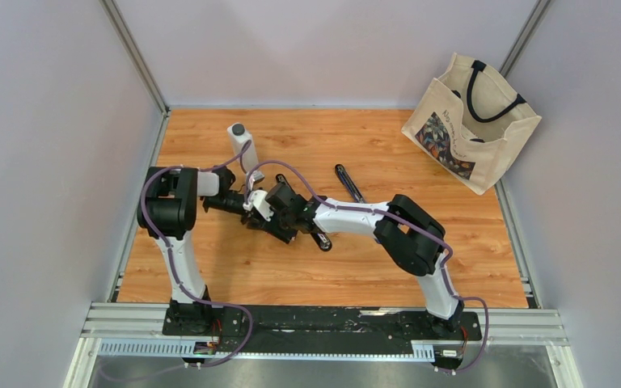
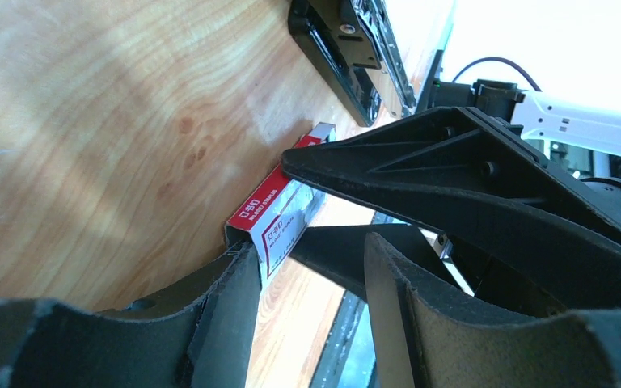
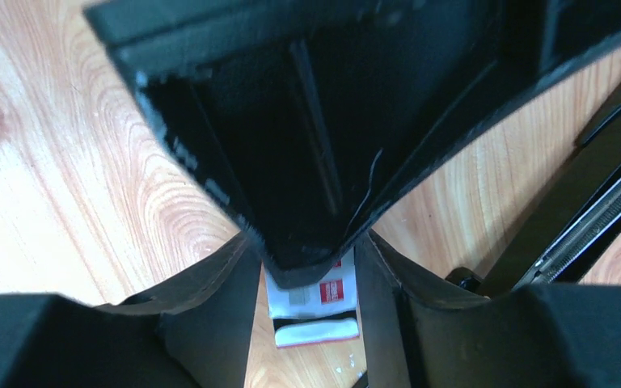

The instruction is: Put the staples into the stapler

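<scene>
The staples box point(image 2: 273, 212), red and white, lies between the two grippers just above the wooden table point(image 2: 89, 121). In the right wrist view the box point(image 3: 317, 299) sits between my right gripper's point(image 3: 307, 271) fingers, which are opening. My left gripper point(image 2: 307, 259) is open; its left finger point(image 2: 226, 307) touches the box's end and the other finger stands apart. In the top view both grippers meet, the left point(image 1: 255, 208) and the right point(image 1: 281, 213), and hide the box. The black stapler point(image 1: 346, 182) lies opened out behind them; it also shows in the left wrist view point(image 2: 356, 48).
A white bottle point(image 1: 241, 139) stands at the back left near the left arm. A cream tote bag point(image 1: 471, 121) with black handles stands at the back right corner. Grey walls close in the table on three sides.
</scene>
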Robot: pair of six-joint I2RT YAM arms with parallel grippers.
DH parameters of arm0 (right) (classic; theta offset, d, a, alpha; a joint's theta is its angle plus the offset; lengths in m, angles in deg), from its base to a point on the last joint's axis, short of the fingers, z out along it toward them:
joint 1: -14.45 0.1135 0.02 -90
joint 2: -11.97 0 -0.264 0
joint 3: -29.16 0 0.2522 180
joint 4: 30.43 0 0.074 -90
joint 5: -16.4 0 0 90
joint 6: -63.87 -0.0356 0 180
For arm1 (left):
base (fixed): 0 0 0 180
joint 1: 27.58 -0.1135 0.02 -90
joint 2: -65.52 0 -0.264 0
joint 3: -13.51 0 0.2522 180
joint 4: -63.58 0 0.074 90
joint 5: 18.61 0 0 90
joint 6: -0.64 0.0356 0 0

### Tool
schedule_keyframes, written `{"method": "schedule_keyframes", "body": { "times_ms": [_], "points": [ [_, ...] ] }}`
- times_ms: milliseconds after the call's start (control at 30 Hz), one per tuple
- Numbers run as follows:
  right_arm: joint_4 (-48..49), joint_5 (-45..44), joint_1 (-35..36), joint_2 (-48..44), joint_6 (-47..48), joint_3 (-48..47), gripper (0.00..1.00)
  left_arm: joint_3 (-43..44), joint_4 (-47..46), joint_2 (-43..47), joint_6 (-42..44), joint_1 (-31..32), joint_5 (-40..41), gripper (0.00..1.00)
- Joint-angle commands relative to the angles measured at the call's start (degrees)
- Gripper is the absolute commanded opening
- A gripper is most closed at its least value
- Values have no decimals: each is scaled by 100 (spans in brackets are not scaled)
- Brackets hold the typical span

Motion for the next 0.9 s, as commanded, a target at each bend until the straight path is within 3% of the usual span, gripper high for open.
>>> {"method": "schedule_keyframes", "body": {
  "times_ms": [0, 200, 433, 867],
  "points": [
    [357, -59, 56, 205, 10, -138, 50, 54, 309, -130, 123, 220, -498, 56],
    [-38, 134, 39, 11, 124, -341, 56, 63, 344, -156, 149, 212, -489, 56],
    [-434, 441, -189, -823, 634, 142, 61, 63, 370, -165, 167, 203, -472, 51],
    [-865, 1022, -823, -2142, 942, 1302, 61, 159, 546, -253, 246, 212, -349, 36]
  ]
}}
